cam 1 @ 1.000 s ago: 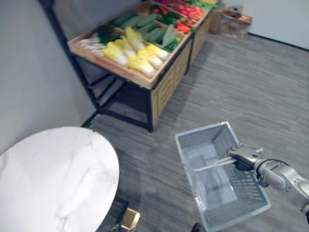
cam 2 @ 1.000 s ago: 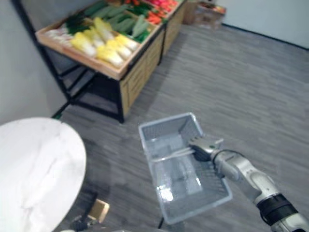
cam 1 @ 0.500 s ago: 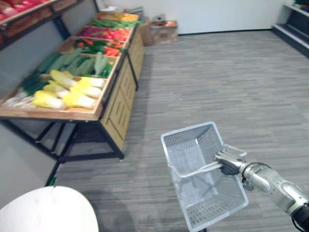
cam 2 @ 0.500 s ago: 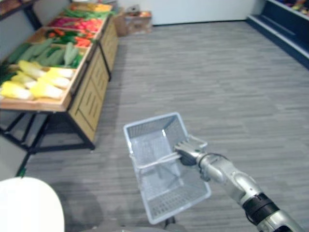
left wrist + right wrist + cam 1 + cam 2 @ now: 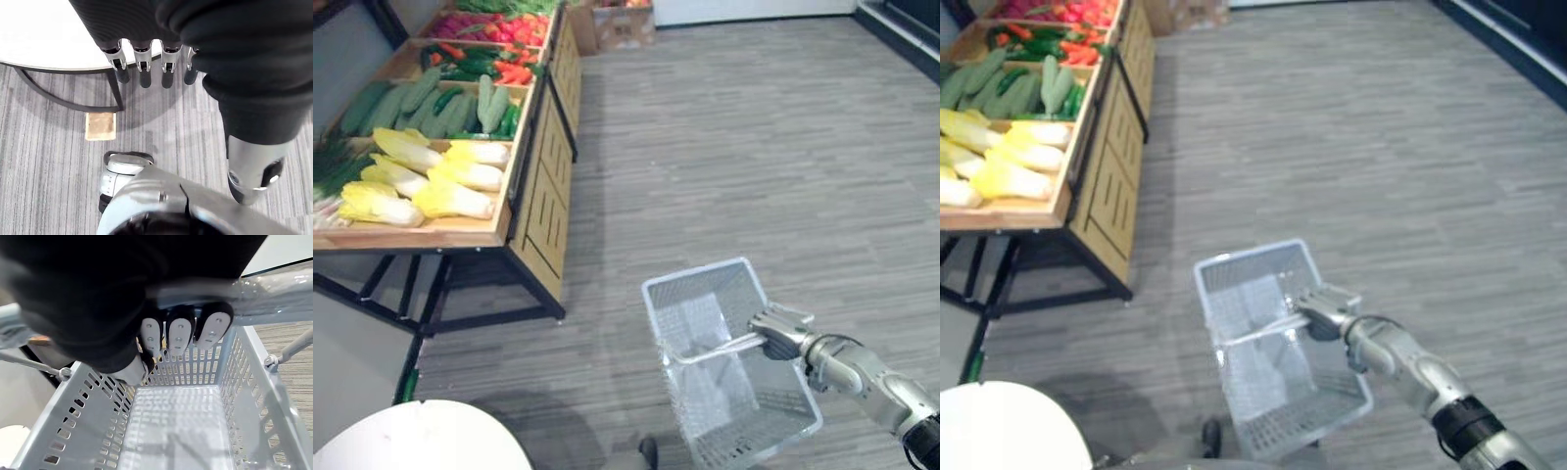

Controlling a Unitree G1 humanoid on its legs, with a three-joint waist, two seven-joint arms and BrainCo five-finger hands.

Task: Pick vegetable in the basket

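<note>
Many vegetables fill the wooden stand, well apart from the empty plastic basket. The yellow cabbages look light, leafy and bruisable; I'd grasp one round its firm middle. The right robot hand is curled round the basket's handle; the left robot hand hangs straight-fingered, holding nothing.

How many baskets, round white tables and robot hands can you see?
basket: 1
round white table: 1
robot hands: 2, the left hand hanging open and the right hand curled round the basket's handle
Total: 4
</note>
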